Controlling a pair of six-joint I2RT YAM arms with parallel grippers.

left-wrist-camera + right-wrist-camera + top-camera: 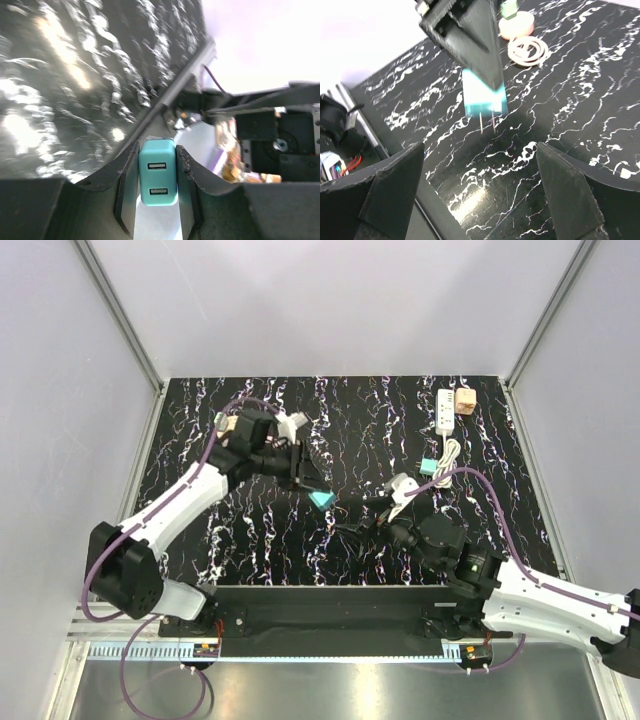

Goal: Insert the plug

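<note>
Closest to the lens in the left wrist view, the left gripper (157, 149) has its jaws pinching the teal plug (157, 172) by its two flat sides. It is held above the surface (380, 420), well apart from the power strip (445, 412), on its near-left side. The right gripper (345, 517) sits between plug and strip, jaws spread wide around nothing.

Biggest risk, I judge: the carry toward the strip runs right past the right arm, so the two could collide unless it moves aside. Next: a side pinch lets the plug swivel, leaving the prongs (486, 121) off the slots and liable to bend. Smallest: the coiled cable (452, 453), just on the near side of the strip, could snag.

Only the top view shows the strip, with a tan block (465, 400) touching or just beside its far end. Only the right wrist view shows the prongs. Only the left wrist view shows the USB ports (157, 166).
</note>
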